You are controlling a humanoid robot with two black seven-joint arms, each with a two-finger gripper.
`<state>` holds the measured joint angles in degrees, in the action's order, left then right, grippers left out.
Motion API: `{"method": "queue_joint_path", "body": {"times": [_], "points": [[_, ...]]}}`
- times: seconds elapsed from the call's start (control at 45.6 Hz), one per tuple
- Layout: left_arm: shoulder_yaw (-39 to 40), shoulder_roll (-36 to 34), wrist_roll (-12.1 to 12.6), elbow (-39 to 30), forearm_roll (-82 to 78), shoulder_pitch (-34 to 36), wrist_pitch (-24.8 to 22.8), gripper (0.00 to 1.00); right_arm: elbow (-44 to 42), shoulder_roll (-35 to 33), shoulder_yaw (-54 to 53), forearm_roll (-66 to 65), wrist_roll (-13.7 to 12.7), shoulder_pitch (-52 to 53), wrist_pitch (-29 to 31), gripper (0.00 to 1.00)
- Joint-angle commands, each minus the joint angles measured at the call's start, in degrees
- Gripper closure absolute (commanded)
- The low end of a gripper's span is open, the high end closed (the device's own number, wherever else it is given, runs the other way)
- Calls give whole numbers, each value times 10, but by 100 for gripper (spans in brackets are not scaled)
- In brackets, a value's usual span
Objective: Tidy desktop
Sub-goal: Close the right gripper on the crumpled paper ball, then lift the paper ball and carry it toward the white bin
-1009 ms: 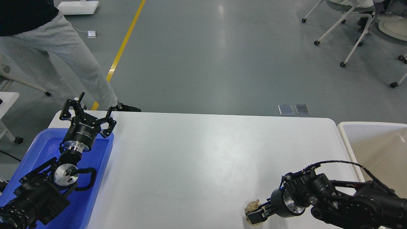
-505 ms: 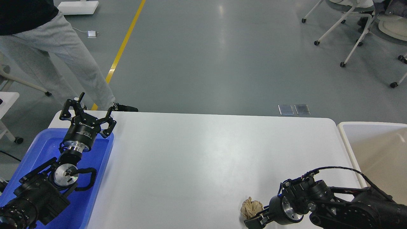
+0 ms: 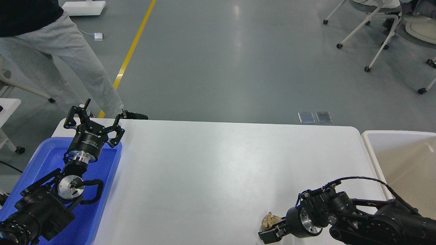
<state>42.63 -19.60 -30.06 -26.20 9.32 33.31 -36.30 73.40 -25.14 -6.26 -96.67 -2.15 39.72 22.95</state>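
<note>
My right claw [image 3: 271,232] sits low at the white counter's [image 3: 218,170] near edge, touching a crumpled paper wad [image 3: 269,221]; I cannot tell if it pinches. I'd confirm grip, then carry to the bin [image 3: 374,160]. Left claw [image 3: 93,124] hangs spread over the tray [image 3: 41,153].

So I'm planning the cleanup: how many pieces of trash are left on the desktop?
1: a crumpled brown paper wad at the near right edge of the desktop, right at the right gripper. More could be hidden under the arms.
</note>
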Motion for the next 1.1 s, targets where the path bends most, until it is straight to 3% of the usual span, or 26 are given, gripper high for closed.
{"method": "queue_joint_path", "body": {"times": [0.0,0.088,0.439,1.075], "points": [[0,0,0,0,0,0,0,0,-12,4,11,-24,5,-5,-15,66],[0,0,0,-1,0,0,0,0,-14,1,11,-32,5,-5,-17,100],[0,0,0,0,0,0,-1,0,17,-44,1,-20,19,20,-15,100],[0,0,0,0,0,0,0,0,135,-248,11,162,19,234,10,100]]}}
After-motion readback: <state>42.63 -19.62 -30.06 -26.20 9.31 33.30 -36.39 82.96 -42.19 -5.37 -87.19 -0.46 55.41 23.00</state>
